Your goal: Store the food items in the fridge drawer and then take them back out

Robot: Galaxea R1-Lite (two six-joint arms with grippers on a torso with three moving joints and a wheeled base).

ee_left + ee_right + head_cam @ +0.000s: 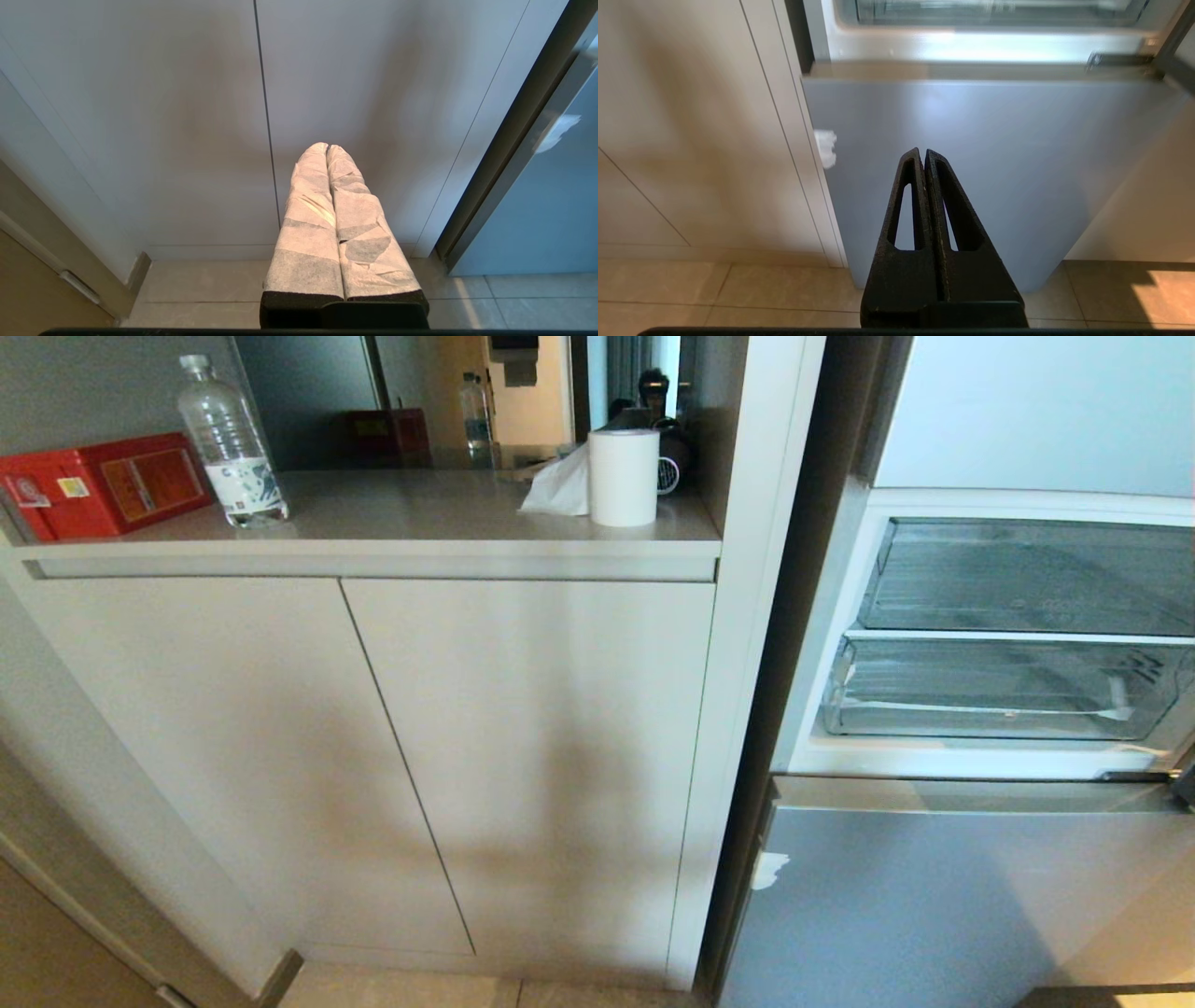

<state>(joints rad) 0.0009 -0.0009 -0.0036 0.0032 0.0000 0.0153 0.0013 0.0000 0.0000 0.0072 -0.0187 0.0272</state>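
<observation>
The fridge (980,756) stands open at the right of the head view, with two clear plastic drawers stacked inside. The lower, shallower one with a ribbed floor and a whitish patch at its front right corner is the fridge drawer (990,695); it looks empty. No food items are in view. Neither arm shows in the head view. My left gripper (327,147), its fingers wrapped in white tape, is shut and empty, low in front of the cabinet doors. My black right gripper (923,151) is shut and empty before the grey lower fridge door (994,163).
A beige cabinet (373,737) with two doors fills the left and middle. Its counter holds a red box (103,483), a water bottle (231,443), a paper roll (624,476) and a tissue (560,485). Tiled floor (714,289) lies below.
</observation>
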